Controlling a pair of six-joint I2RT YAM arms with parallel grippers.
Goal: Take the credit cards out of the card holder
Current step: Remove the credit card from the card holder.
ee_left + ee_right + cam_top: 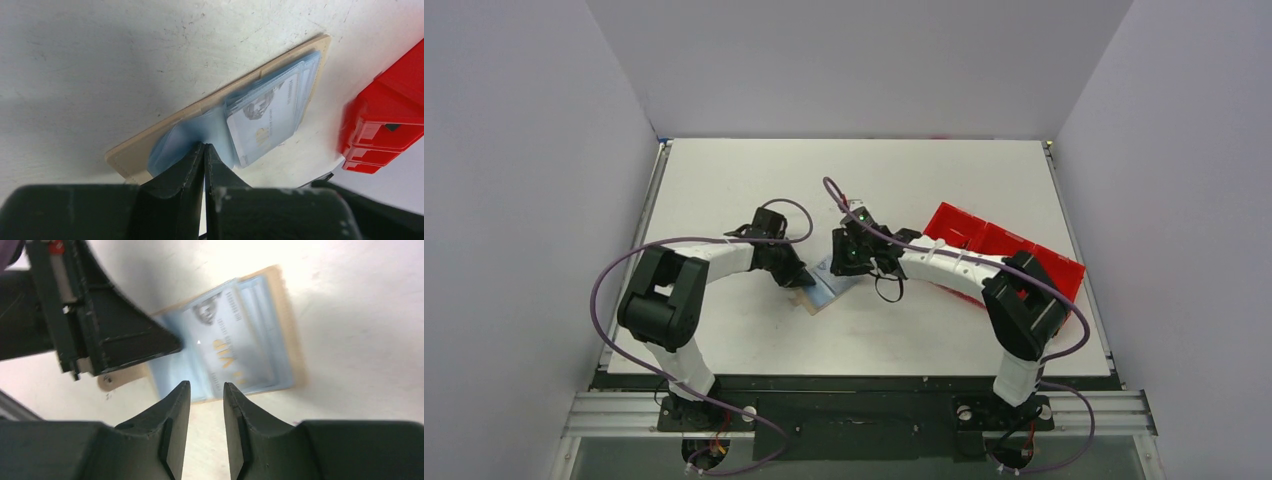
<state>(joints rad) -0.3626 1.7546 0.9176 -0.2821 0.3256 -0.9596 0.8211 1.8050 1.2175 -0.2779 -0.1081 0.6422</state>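
Left jaws: pressed together with no visible gap at the tips. They rest on the light-blue translucent sleeve that belongs to the card holder (131, 152).

Right jaws: spread a little, with nothing between them. They hang over the worktop (744, 180) just beside one long edge of the card holder and do not touch it.

Card holder: lies flat on the worktop near its middle, between the left arm (724, 258) and the right arm (954, 265), with its tan face up and the sleeve on top.

Credit cards (265, 120): rest on the holder as a slightly fanned stack, beside the point where the left jaws rest on the sleeve. The uppermost card is pale grey, with a portrait and gold lettering. Light-blue edges show beyond it. Whether the cards sit fully inside the sleeve or are partly drawn out cannot be determined.

Red tray (999, 245): stands on the worktop to the right of the holder, apart from it and partly beneath the right arm.
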